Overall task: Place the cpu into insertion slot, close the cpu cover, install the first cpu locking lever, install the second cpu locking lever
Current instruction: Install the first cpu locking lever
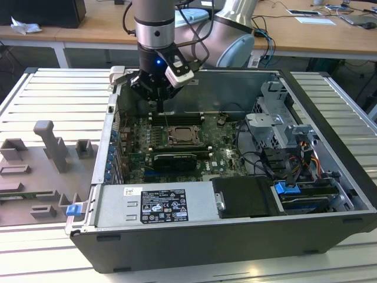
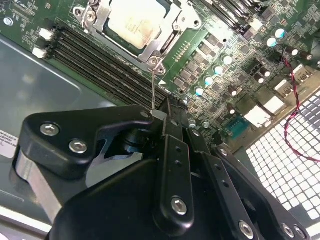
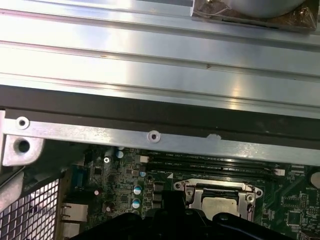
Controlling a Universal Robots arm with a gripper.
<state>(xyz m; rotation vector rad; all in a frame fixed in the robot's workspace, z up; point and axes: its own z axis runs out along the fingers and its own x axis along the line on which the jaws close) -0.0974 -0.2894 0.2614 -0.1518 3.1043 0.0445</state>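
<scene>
At the exterior view's left, well apart from the jaws, grey fixtures (image 1: 50, 144) are sitting on the table (image 1: 35, 247) beside the open case (image 1: 206, 250). Moving right, the gripper (image 1: 160, 106) is hanging inside the case, over the green board (image 1: 221, 144) and near the far wall. In the second wrist view the gripper (image 2: 167, 114) is showing its jaws drawn together, clamping the upper tip of a thin wire lever (image 2: 154, 85). The lever is running straight from the jaws down to a corner of the slot (image 2: 186, 21).

The memory slots (image 2: 100, 65) are lying just under the jaw tips, between them and the cpu (image 2: 136, 22). The cpu (image 1: 182, 136) is resting below the jaws and a little to the exterior view's right of them, apart from them and untouched. It is sitting flat in the slot, with the cover (image 2: 167, 37) lying closed around its pale face. In the first wrist view the cpu (image 3: 220, 203) is peeking out just past the gripper's dark body.

Nearer the camera than the jaws, a black card (image 1: 172, 160) is lying beside the slot. Farther right, well clear of the jaws, a grey drive cage (image 1: 277, 124) is standing
</scene>
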